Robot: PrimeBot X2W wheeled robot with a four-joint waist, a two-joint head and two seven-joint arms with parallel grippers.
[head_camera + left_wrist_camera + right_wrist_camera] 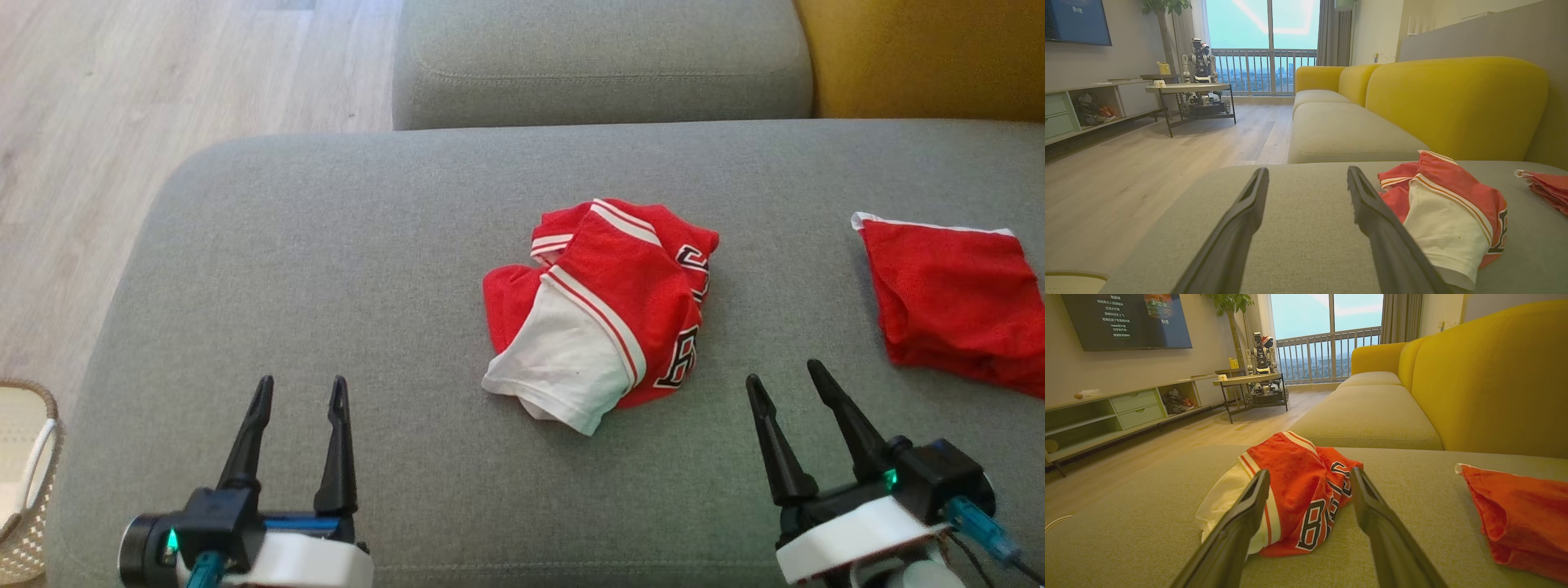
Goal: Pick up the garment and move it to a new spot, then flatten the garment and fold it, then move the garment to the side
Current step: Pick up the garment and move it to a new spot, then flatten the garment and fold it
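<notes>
- crumpled red-and-white garment point(604, 318) lies at the middle of the grey cushion point(326, 269).
- left gripper point(302, 381): fingers apart, empty, near the cushion's front edge.
- right gripper point(782, 371): fingers apart, empty, near the garment.

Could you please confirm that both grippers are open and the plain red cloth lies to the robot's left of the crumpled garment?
Not quite: the plain red cloth lies to the robot's right of the crumpled garment, as the head view shows. The left gripper and the right gripper are indeed open.
</notes>
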